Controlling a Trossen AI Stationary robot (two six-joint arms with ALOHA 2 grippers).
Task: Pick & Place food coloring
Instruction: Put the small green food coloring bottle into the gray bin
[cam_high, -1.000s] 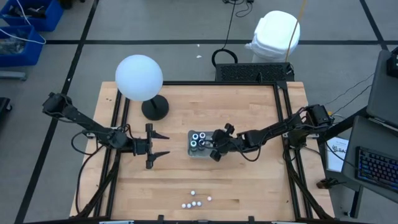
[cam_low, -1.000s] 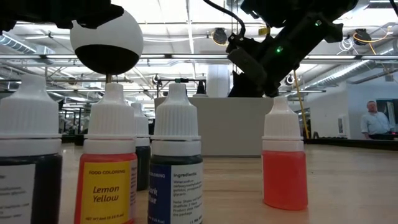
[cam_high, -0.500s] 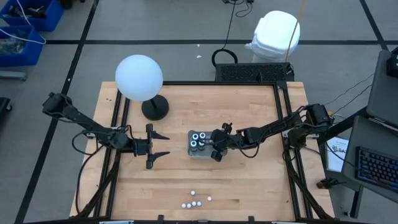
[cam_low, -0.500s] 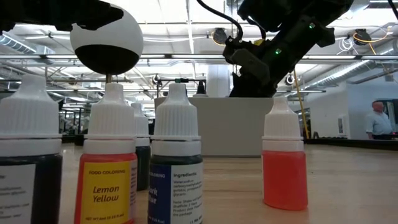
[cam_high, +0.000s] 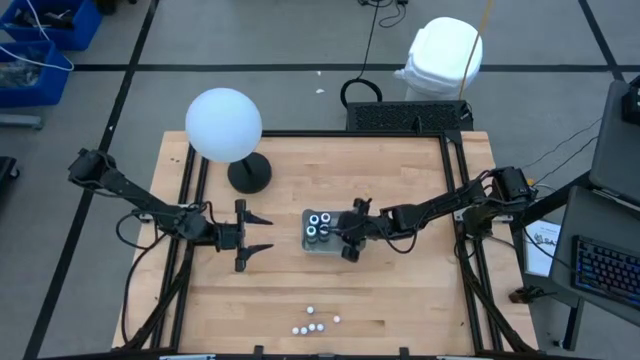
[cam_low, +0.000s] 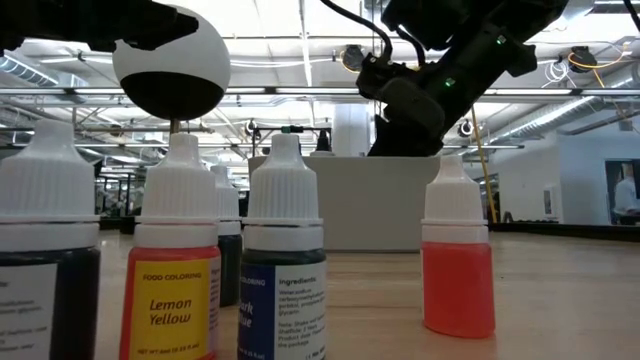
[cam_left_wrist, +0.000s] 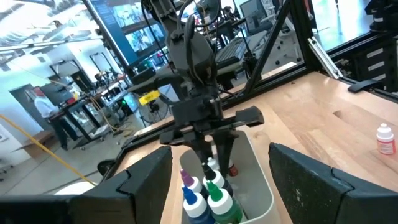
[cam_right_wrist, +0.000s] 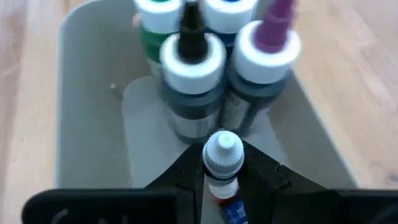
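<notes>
My right hand (cam_right_wrist: 221, 186) pinched a small white-capped food colouring bottle (cam_right_wrist: 222, 163); just ahead, the pale rectangular plastic tray (cam_right_wrist: 81, 118) held four larger dropper bottles (cam_right_wrist: 193, 81). My left hand (cam_high: 252, 234) gaped wide.

four btls (cam_right_wrist: 211, 68) crowd tray (cam_right_wrist: 87, 124) far end, near end free

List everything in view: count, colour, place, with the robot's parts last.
Tray: one, pale grey, table centre.
Big bottles: four in tray, caps black, purple, green, blue.
Small bottle: one, white cap, red body, held over tray.
Loose small bottles: six, white caps, near front edge.
Globe lamp: one, white, black base, back left.
Left gripper: open, left of tray.
Right gripper: shut on small bottle, at tray's right end.
</notes>
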